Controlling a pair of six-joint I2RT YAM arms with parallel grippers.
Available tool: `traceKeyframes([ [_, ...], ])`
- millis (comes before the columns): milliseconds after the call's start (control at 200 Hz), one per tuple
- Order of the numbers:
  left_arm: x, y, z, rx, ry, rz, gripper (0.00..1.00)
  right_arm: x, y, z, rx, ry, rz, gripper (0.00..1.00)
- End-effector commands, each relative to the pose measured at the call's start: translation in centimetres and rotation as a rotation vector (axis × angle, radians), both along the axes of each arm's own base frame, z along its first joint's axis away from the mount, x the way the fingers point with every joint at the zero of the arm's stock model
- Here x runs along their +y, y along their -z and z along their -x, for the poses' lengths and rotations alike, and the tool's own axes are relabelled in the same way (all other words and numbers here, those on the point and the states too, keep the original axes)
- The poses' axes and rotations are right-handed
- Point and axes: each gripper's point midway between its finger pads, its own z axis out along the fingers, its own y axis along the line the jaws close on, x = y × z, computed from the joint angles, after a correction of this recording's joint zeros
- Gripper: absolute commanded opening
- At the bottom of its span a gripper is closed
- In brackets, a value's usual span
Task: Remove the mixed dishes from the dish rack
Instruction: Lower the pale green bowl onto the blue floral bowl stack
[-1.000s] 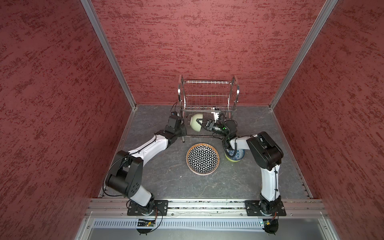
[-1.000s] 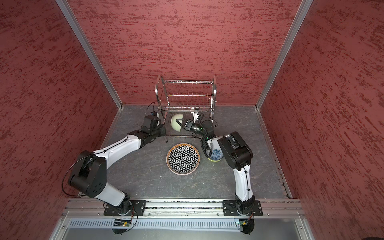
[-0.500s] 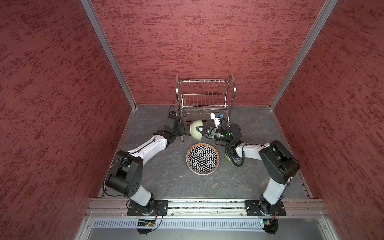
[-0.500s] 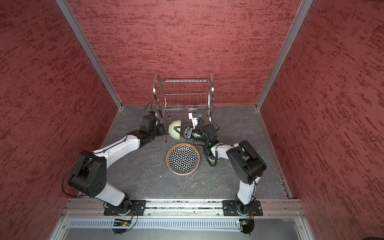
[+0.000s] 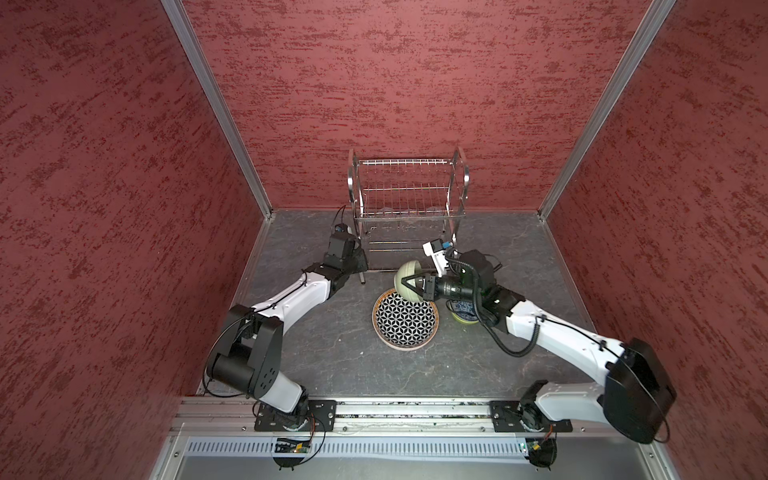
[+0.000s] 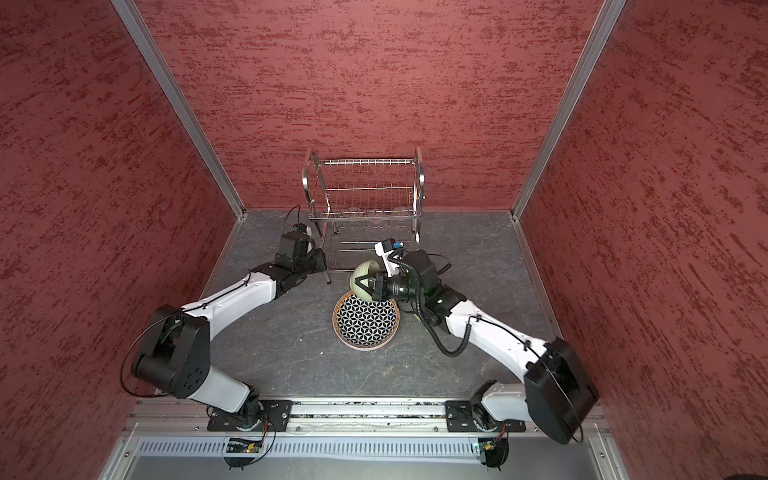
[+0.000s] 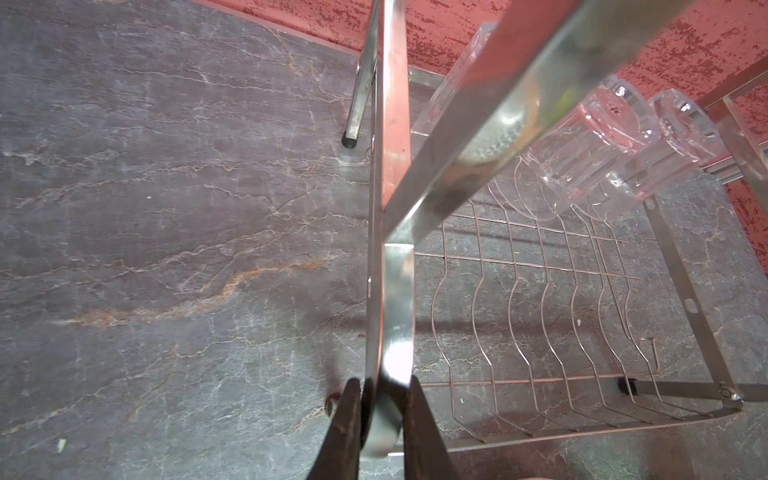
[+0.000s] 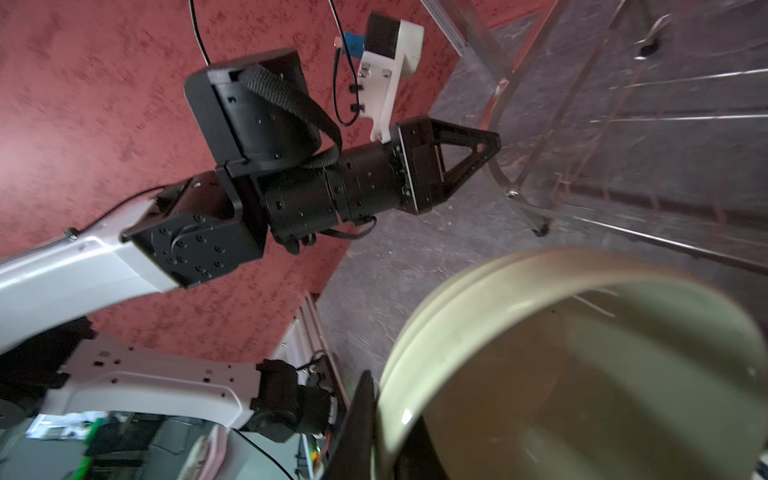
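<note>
Evidently to steady the dish rack (image 5: pixel 405 195) at the desk's (image 5: pixel 332 353) back edge, the left pincer (image 7: pixel 382 399) clamps its front leg while the right pincer (image 8: pixel 380 424) grips the cream-green bowl (image 5: pixel 405 268) by its rim, near the patterned plate (image 5: pixel 405 328).

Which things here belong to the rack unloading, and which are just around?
Job: dish rack, cream-green bowl in the right gripper, geometric plate, blue-floral bowl, glass tumblers, left gripper clamped on the rack frame.
Just there: table, red walls, front rail.

Both arms stretch forward and inward, left pincer (image 7: pixel 383 399) clamped narrowly, right pincer (image 5: pixel 405 284) pinched tight, rolled sideways.
</note>
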Motion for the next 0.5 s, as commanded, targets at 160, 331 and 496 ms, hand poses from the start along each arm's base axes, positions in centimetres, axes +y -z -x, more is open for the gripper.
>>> traceKeyframes([
  [160, 1.2, -0.1, 0.0, 0.010, -0.082, 0.085, 0.13, -10.2, 4.0, 0.3, 0.028, 0.238, 0.633, 0.00],
  [331, 1.3, -0.1, 0.2, 0.012, -0.080, 0.084, 0.13, -13.4, 5.7, -0.3, 0.051, 0.319, 0.840, 0.00],
  [496, 1.3, -0.3, 0.2, 0.006, -0.079, 0.085, 0.13, -14.7, 7.1, -1.4, 0.053, 0.362, 0.960, 0.00],
])
